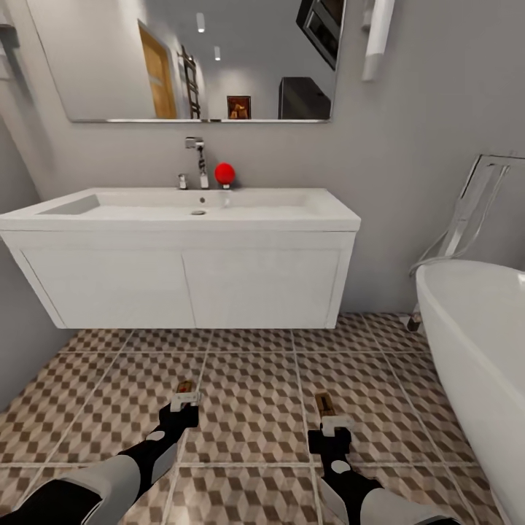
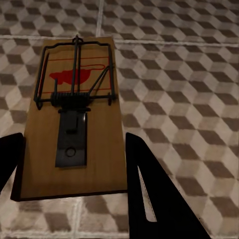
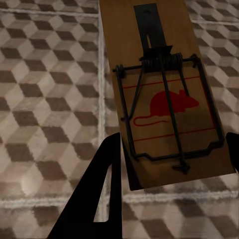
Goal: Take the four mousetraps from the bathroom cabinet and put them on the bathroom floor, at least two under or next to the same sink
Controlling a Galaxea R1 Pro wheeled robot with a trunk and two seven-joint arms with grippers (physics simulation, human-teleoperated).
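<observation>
Two mousetraps are in my grippers. My left gripper (image 1: 185, 401) is shut on a mousetrap (image 1: 184, 387) (image 2: 74, 114), a tan board with dark wire and a red mouse mark, clamped between black fingers (image 2: 149, 189). My right gripper (image 1: 334, 424) is shut on a second mousetrap (image 1: 324, 403) (image 3: 164, 94) across the board's sides. Both traps hang low over the bathroom floor (image 1: 255, 394) of cube-pattern tiles, a little in front of the white sink (image 1: 182, 211) on its two-door vanity (image 1: 189, 288). The cabinet is in view.
A white bathtub (image 1: 474, 335) fills the right side, with a chrome hose and stand (image 1: 467, 211) behind it. A chrome tap (image 1: 197, 157) and a red ball-shaped item (image 1: 224, 173) sit at the back of the basin. A grey wall closes in at the left (image 1: 18, 321).
</observation>
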